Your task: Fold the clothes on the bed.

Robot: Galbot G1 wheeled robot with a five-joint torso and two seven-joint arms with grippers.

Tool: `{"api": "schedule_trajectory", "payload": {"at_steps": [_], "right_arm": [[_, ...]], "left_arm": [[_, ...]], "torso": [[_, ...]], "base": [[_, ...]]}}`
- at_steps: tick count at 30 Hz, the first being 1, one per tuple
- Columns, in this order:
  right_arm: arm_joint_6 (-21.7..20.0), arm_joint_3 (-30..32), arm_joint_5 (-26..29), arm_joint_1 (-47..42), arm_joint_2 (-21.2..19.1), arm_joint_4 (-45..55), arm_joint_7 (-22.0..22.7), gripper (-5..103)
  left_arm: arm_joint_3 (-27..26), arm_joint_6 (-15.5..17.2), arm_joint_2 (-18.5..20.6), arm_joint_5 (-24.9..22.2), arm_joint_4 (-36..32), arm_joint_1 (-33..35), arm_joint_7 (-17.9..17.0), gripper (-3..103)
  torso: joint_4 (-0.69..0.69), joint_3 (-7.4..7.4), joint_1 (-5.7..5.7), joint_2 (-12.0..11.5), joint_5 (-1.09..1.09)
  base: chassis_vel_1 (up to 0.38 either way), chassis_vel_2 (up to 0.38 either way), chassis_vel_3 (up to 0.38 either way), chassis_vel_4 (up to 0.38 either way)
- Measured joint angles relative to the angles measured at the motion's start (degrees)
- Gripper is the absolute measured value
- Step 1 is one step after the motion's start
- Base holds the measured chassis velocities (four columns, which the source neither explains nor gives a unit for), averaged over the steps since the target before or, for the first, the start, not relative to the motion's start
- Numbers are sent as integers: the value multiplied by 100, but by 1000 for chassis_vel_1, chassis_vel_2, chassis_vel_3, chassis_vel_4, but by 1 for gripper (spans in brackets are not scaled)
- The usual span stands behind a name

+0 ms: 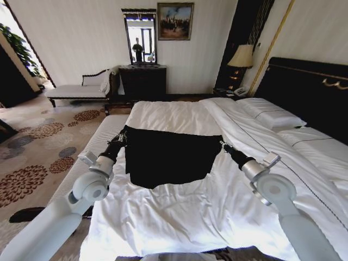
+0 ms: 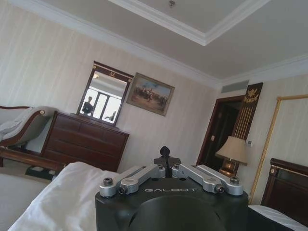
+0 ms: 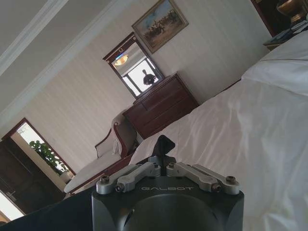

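T-shirt (image 1: 166, 157) held up over bed (image 1: 179, 217), between claws

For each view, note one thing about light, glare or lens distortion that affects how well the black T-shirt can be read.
Head view: wide lens bends the bed edges; the T-shirt reads as a flat black patch, folds lost. Left wrist view: the mirror reflects bright window light. Right wrist view: tilted; the sheet looks washed out.

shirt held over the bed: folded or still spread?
Partly folded: the black T-shirt hangs stretched out over the bed, no sleeves showing, grippers at its far corners.
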Motion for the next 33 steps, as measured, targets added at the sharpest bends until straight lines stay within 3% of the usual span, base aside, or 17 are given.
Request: {"api": "schedule_trajectory", "payload": {"at_steps": [4, 6, 7, 11, 15, 20, 22, 24, 28, 31, 33], "right_arm": [[-52, 279, -5, -539, 96, 355, 10, 0], [-67, 504, -126, -1047, 208, 669, 3, 0], [-67, 504, -126, -1047, 208, 669, 3, 0], [-68, 647, -519, -1924, 392, 1262, 33, 0], [-140, 489, -894, -2063, 474, 1338, 247, 0], [-222, 73, -1040, -1562, 441, 883, 586, 0], [-298, -268, -946, -940, 366, 334, 674, 0], [-327, -391, -884, -728, 345, 124, 680, 0], [-553, -1199, -424, 644, 304, -1375, 775, 0], [-572, -1514, -419, 1131, 335, -1917, 769, 0], [-539, -1913, -598, 1666, 414, -2609, 637, 0]], "left_arm": [[-355, -45, -275, 267, -349, 921, -22, 1], [-628, -76, -772, 559, -702, 1866, -48, 1], [-628, -76, -772, 559, -702, 1866, -48, 1], [-752, -149, -1418, 1262, -1112, 3098, 58, 1], [-692, -94, -1527, 1381, -1201, 3316, 19, 1], [-536, -10, -1520, 1247, -819, 2850, -48, 1], [-312, 69, -1524, 1036, -243, 2184, -121, 1], [-234, 101, -1533, 957, -36, 1976, -156, 1], [474, 304, -1688, 496, 1347, 508, -226, 1], [831, 325, -1775, 419, 1853, -45, -216, 1], [1285, 320, -1924, 381, 2652, -783, -199, 1]], "torso": [[0, 0, 0, 0, 1], [2, 0, 0, 0, -1], [2, 0, 0, 0, -1], [1, -1, -2, 1, 0], [-1, -1, -3, 2, 0], [0, 0, -1, 1, 1], [1, 1, 0, 0, 1], [1, 1, 1, -1, 1], [2, 2, 1, -2, 0], [1, 3, 2, -2, 0], [2, 3, 3, -3, 0]], "base": [[0, 0, 0, 0], [0, 0, 0, 0], [0, 0, 0, 0], [0, 0, 0, 0], [0, 0, 0, 0], [0, 0, 0, 0], [0, 0, 0, 0], [0, 0, 0, 0], [0, 0, 0, 0], [0, 0, 0, 0], [0, 0, 0, 0]]}}
